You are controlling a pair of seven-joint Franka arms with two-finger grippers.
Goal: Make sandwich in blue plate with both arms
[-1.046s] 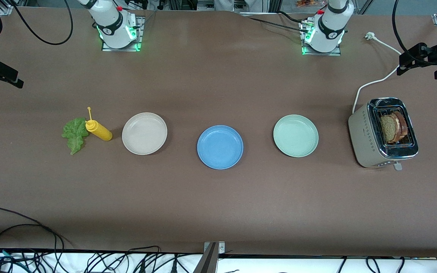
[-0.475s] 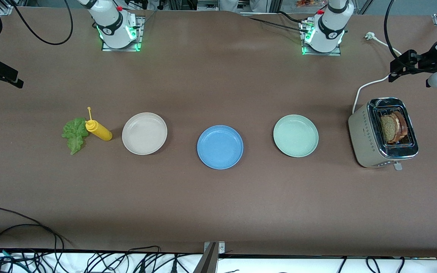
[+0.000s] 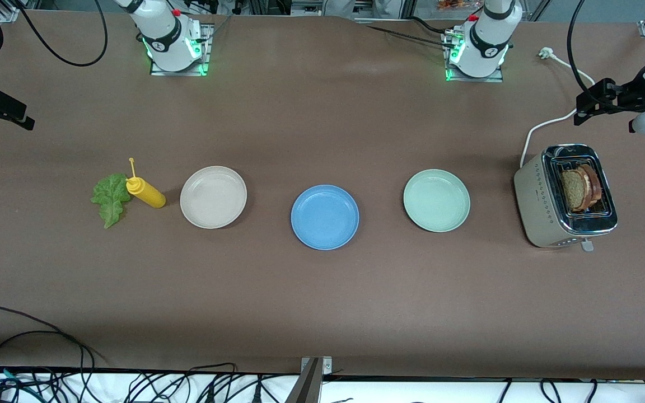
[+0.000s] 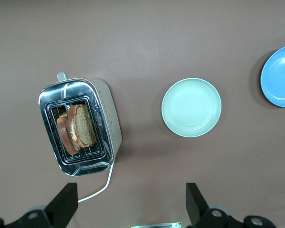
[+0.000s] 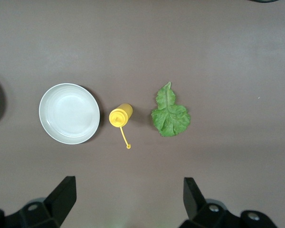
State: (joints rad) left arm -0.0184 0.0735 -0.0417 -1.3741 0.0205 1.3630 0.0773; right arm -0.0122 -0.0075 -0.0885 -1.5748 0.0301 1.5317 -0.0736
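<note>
Meanwhile both end effectors were spread and held nothing: left end effector (image 4: 128, 204) hung over the toaster (image 3: 566, 196) holding two bread slices (image 3: 580, 189), right end effector (image 5: 128, 202) over lettuce leaf (image 3: 110, 197) and yellow bottle (image 3: 146, 192). Blue plate (image 3: 325, 217) sat mid-worktop between cream plate (image 3: 213, 197) and green plate (image 3: 436, 200).

The blue plate (image 3: 325, 217) lay between a cream-white plate (image 3: 213, 197) and a pale green plate (image 3: 436, 200). The lettuce leaf (image 3: 110, 197) was green, the bottle (image 3: 145, 192) yellow, the bread slices (image 3: 580, 189) brown.
</note>
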